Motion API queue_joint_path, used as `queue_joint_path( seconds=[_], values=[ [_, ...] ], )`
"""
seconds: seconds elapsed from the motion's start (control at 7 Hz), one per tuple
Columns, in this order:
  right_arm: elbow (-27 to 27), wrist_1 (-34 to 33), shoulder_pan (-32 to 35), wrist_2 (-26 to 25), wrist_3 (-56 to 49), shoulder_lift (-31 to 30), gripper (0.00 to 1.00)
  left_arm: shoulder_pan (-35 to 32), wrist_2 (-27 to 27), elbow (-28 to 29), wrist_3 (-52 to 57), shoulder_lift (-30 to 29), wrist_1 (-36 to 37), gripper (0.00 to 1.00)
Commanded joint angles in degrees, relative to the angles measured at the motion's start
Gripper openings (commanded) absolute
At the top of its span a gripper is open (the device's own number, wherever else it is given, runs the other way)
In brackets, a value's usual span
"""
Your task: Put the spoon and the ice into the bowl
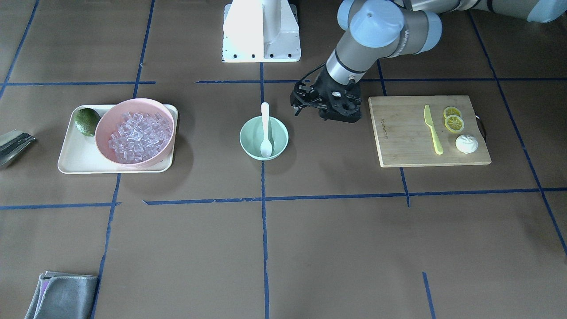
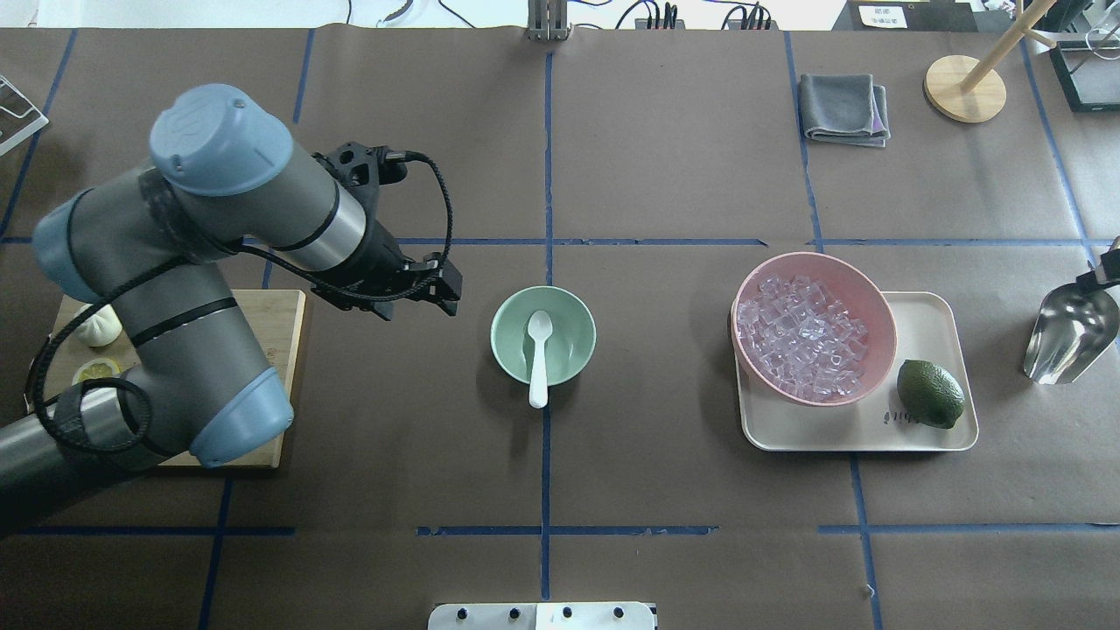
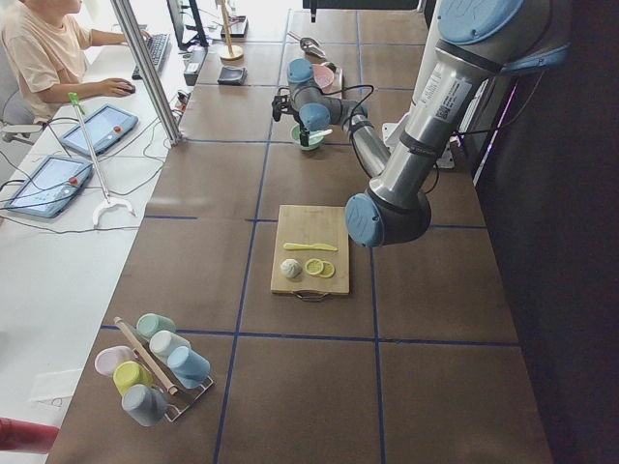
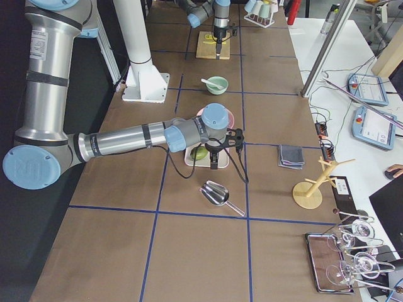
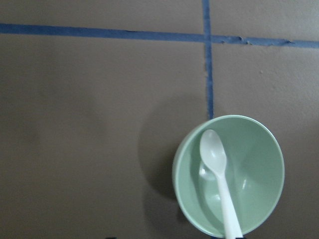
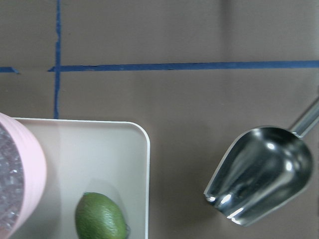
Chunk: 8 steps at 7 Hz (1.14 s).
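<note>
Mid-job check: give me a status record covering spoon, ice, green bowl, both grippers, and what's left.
spoon: in the green bowl, handle over the rim on the robot's side
green bowl: upright, table centre, no ice inside
ice: in the pink bowl on the tray
left gripper: beside the green bowl, holding nothing; jaws unclear
right gripper: near the tray; jaws unclear
metal scoop: on the table, ungripped
to do: ice into green bowl

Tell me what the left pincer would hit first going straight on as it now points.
Most likely the brown paper-covered table, just short of the small mint-green bowl; the left pincer tilts toward that bowl, so its rim is possible. Depth is unclear.
</note>
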Motion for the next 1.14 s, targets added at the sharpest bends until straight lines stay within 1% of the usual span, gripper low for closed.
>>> queue_joint_path(
  seconds=[0.0, 0.14, 0.29, 0.43, 0.57, 0.71, 0.86, 1.0],
  values=[
    [3.14, 3.85, -13.48, -8.14, 20.60, 5.55, 0.99, -4.40, -2.55, -7.75, 10.26, 11.84, -0.01, 0.84],
    [3.24, 3.58, -18.15, -12.63, 25.20, 8.09, 0.99, -7.29, -5.01, -11.26, 15.10, 18.60, -0.19, 0.84],
    [2.98, 3.41, -20.64, -14.24, 29.43, 10.90, 0.99, -11.15, -7.56, -12.08, 22.46, 23.28, -0.27, 0.84],
    [2.72, 1.84, -24.66, -17.91, 32.86, 12.85, 0.99, -13.45, -8.45, -12.09, 27.67, 26.02, -0.28, 0.86],
    [2.54, -5.40, -26.79, -21.43, 33.33, 17.13, 0.99, -13.65, -8.38, -12.00, 28.50, 26.66, -0.28, 0.89],
    [1.84, -14.26, -27.60, -22.07, 33.42, 22.65, 0.99, -13.56, -8.38, -12.09, 28.51, 26.67, -0.28, 0.90],
    [1.05, -15.48, -29.35, -24.51, 33.42, 23.49, 0.99, -13.65, -8.38, -12.09, 28.51, 26.75, -0.28, 0.90],
    [-0.96, -15.40, -31.19, -27.32, 33.42, 23.76, 0.98, -13.56, -8.38, -12.00, 28.51, 26.67, -0.28, 0.91]
  ],
)
